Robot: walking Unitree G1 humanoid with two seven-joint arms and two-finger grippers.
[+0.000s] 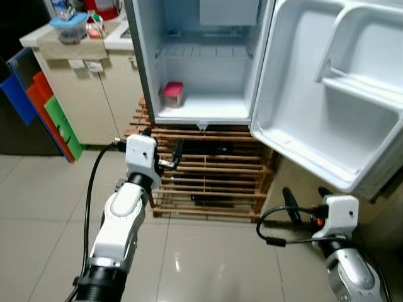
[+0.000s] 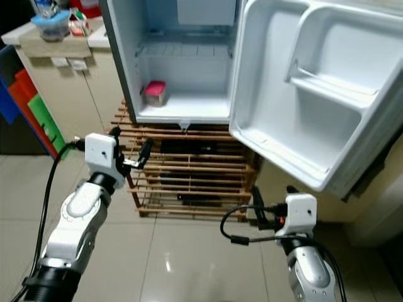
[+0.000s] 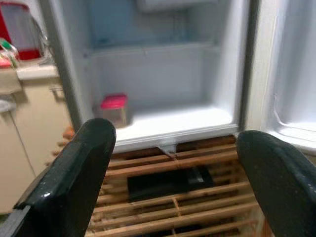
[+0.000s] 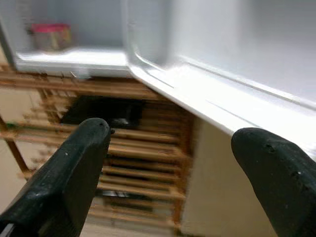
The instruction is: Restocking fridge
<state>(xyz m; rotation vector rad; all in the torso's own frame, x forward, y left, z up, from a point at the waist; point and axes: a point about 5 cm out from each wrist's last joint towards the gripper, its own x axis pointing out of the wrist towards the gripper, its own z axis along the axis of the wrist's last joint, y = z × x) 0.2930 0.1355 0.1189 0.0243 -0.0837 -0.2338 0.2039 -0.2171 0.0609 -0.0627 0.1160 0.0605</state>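
Note:
The small white fridge (image 1: 208,75) stands open on a wooden slatted rack (image 1: 214,182). On the left of its bottom shelf sits a clear container with a pink lid (image 1: 172,94), which the left wrist view also shows (image 3: 114,108). The fridge door (image 1: 340,94) swings out to the right, and its shelves hold nothing. My left gripper (image 1: 165,143) is raised in front of the rack's left side, below the fridge floor, open and holding nothing. My right gripper (image 1: 306,196) is low, under the door's lower edge, also open with nothing in it.
A beige counter cabinet (image 1: 94,94) stands left of the fridge, with a blue-lidded tub (image 1: 69,26) and red items on top. Blue, orange and green boards (image 1: 53,113) lean against its side. Glossy tiled floor (image 1: 208,264) lies in front.

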